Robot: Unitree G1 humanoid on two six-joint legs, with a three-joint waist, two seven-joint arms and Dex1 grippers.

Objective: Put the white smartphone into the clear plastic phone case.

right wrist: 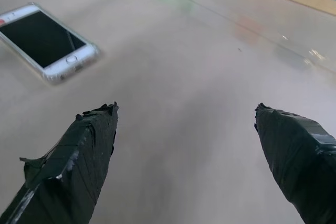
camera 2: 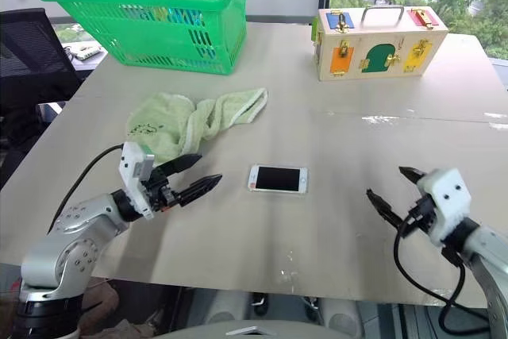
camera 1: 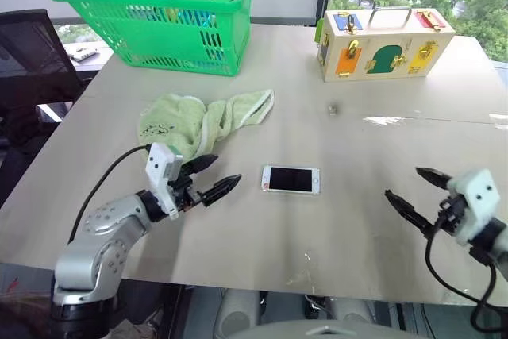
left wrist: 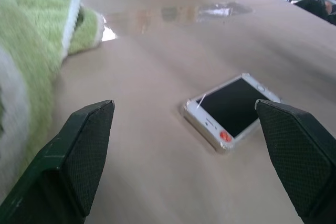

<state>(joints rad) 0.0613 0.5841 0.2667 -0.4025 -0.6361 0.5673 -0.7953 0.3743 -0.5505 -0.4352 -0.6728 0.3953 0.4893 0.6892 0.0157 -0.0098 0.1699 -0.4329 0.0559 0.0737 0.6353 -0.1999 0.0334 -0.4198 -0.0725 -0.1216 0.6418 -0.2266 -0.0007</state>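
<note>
The flat white smartphone (camera 1: 291,179) with its black screen already sits inside the thin clear plastic phone case (right wrist: 50,74) on the table, so the task looks finished, with the left gripper (camera 1: 208,179) and right gripper (camera 1: 413,192) both spread apart, empty, either side of it.

No text, brand, number or label can be read anywhere on the table. The green towel (camera 1: 203,119), lying left of centre, carries a small dark embroidered mark near its left end, too small to make out. The white smartphone (left wrist: 233,110), at the middle of the table, shows a small round red-orange sticker at one end of its front, with nothing legible on it; its screen is dark. The wooden box (camera 1: 384,43) at the far right bears coloured panels and brass latches but no writing. Items inside the green basket (camera 1: 167,7) at the far left show blue and yellow surfaces, with no print that can be made out.
</note>
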